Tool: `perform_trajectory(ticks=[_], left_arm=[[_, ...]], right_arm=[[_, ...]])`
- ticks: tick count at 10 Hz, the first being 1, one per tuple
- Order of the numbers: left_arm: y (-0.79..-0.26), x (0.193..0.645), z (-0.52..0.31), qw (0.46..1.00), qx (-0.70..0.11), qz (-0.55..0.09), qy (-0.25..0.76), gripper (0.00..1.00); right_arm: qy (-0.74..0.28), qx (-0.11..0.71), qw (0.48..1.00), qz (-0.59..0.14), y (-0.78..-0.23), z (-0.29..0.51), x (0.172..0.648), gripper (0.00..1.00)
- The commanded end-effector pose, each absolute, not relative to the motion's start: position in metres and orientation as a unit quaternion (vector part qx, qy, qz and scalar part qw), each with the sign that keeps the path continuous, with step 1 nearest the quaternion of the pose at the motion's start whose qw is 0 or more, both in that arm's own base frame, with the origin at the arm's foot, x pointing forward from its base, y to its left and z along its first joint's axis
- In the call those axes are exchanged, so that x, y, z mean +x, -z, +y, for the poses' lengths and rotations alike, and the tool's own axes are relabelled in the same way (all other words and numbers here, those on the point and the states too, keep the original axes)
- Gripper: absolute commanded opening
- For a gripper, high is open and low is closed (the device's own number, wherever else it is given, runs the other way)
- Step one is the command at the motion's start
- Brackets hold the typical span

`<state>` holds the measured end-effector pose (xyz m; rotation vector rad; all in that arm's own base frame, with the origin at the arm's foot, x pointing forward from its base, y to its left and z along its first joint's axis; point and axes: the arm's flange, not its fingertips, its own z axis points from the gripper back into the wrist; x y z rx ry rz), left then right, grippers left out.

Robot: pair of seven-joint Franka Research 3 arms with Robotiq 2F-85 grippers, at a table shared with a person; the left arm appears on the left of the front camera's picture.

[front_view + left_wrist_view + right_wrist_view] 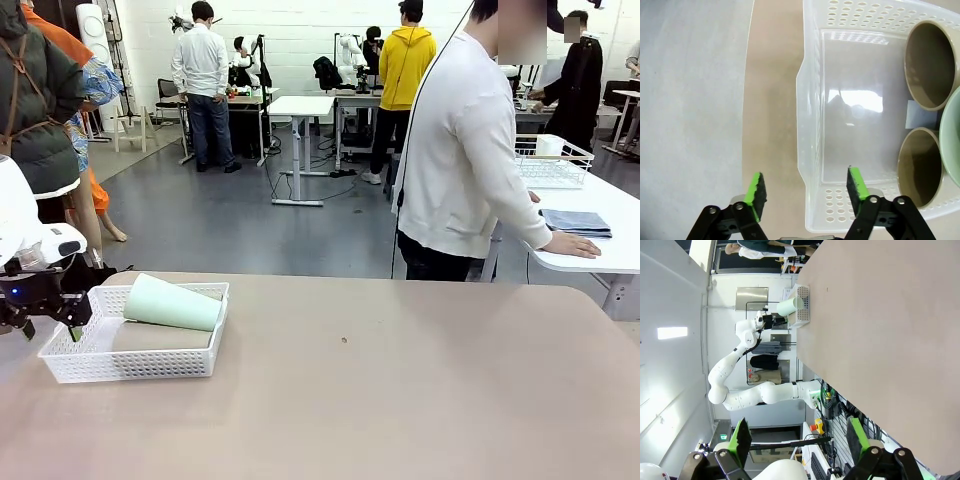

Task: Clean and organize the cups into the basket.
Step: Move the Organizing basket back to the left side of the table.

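Spreading across the whole near side, the table (pixel 400 380) carries the white basket (pixel 140 360) at its left end, close to the table's left edge. Inside the basket lie three cups on their sides: the mint green cup (pixel 172 303) rests on top, and in the left wrist view two tan-brown cups (pixel 929 65) show their open mouths side by side at the far end of the basket. The left gripper (pixel 807 187) hangs over the near wall of the basket with its jaws well apart and nothing between them; one green pad is above the table outside the basket, the other above the basket's inside. The right gripper (pixel 797 437) is far from the basket, beyond the table edge, its jaws wide apart and empty. As I judge it, the danger now is the wall under the left fingers: if the arm goes down or sideways, a finger may catch the rim and drag the basket toward the edge, and the green cup on top could roll.
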<state>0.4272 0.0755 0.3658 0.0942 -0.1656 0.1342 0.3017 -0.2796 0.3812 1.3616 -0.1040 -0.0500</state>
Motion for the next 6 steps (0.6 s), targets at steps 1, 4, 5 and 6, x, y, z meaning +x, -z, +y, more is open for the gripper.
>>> perform_trajectory(ticks=[1, 4, 5, 6], left_arm=[[-0.364, 0.429, 0.080, 0.994, 0.043, -0.079, -0.060, 1.00], [-0.367, 0.426, 0.081, 0.994, 0.050, -0.073, -0.063, 1.00], [-0.379, 0.416, 0.077, 0.993, 0.051, -0.078, -0.067, 1.00], [-0.404, 0.396, 0.069, 0.991, 0.041, -0.103, -0.075, 1.00]], right_arm=[[0.022, 0.630, 0.775, -0.050, -0.383, -0.278, 0.300, 1.00], [0.022, 0.630, 0.775, -0.050, -0.383, -0.278, 0.300, 1.00], [0.022, 0.630, 0.775, -0.050, -0.383, -0.278, 0.300, 1.00], [0.022, 0.630, 0.775, -0.050, -0.383, -0.278, 0.300, 1.00]])
